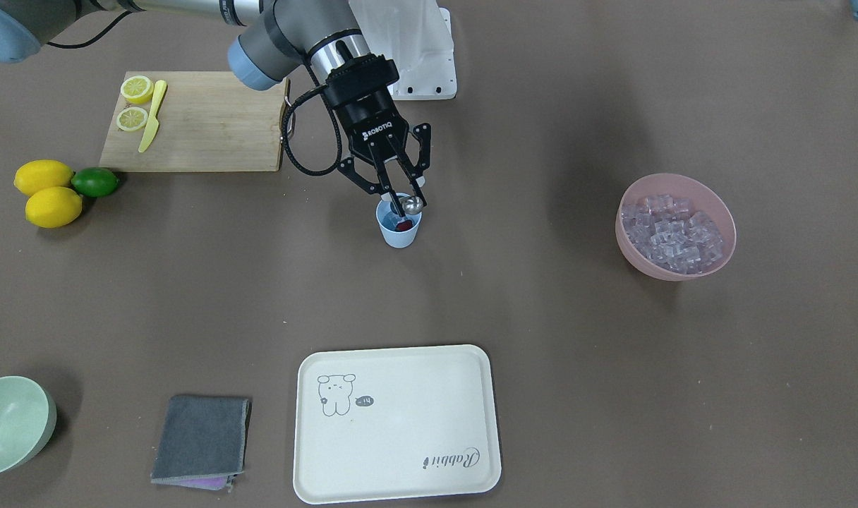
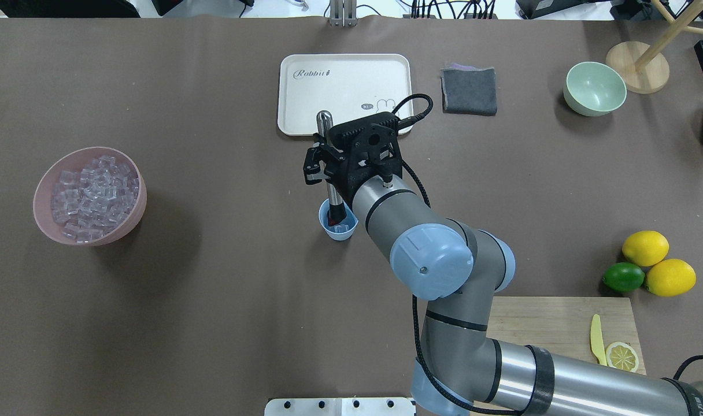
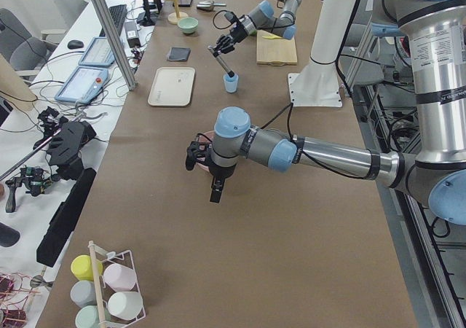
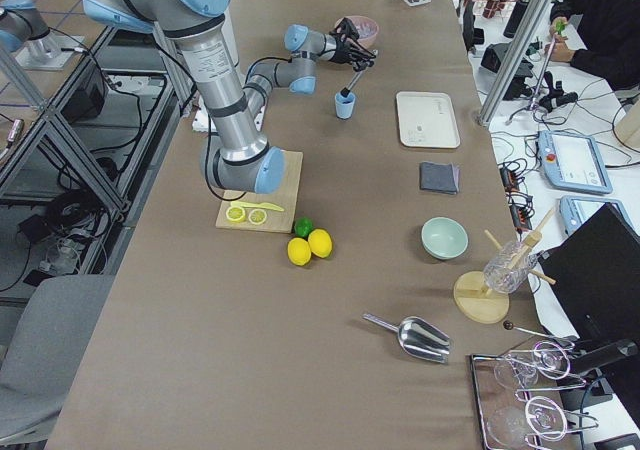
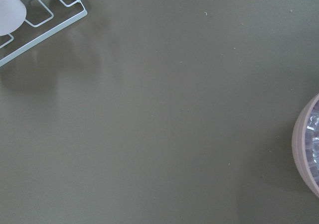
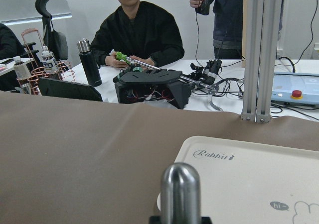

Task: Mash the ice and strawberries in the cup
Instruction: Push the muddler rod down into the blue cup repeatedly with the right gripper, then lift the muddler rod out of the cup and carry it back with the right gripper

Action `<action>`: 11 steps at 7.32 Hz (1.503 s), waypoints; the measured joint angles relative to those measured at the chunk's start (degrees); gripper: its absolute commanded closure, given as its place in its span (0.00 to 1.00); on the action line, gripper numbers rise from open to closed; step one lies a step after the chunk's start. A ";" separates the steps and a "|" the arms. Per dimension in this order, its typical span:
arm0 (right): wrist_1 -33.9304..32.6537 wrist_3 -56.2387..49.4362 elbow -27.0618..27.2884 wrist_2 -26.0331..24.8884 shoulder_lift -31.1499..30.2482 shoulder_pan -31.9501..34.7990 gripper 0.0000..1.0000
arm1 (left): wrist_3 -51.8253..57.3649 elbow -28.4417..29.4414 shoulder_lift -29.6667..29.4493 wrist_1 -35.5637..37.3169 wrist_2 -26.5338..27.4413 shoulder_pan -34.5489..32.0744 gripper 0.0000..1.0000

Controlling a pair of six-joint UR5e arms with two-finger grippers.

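right gripper (image 1: 406, 201) was clamped on a steel muddler (image 2: 324, 124), tip down in the cup (image 1: 401, 238) mid-table on the strawberry (image 1: 403, 226), so mashing looked begun, not finished; ice (image 1: 672, 227) showed only in the pink bowl (image 1: 637, 262); left gripper was open and empty.

Silver-grey arms (image 2: 588, 384), pale-blue joint caps (image 2: 431, 261), black ROBOTIQ-marked right gripper (image 1: 404, 198), looped black cable (image 1: 298, 166)

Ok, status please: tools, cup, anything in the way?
Right tool shut on steel muddler, tip in cup. Strawberry inside. Left tool away, open and empty. Nothing in the way.
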 measured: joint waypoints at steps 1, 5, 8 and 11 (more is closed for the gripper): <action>0.41 0.15 -1.37 0.03 0.02 -0.18 1.00 | 0.02 0.01 0.06 0.00 0.03 -0.01 0.03; 1.74 -0.03 -2.68 0.30 0.35 -0.44 1.00 | 0.09 -0.10 0.20 0.00 0.05 -0.08 0.03; -4.68 -1.39 5.08 7.28 0.88 3.84 1.00 | 0.11 -0.45 1.66 -0.88 0.02 -0.24 0.02; -16.99 -1.65 14.39 19.95 -1.80 12.62 1.00 | 0.20 -0.31 2.77 -1.44 -0.02 -0.28 0.03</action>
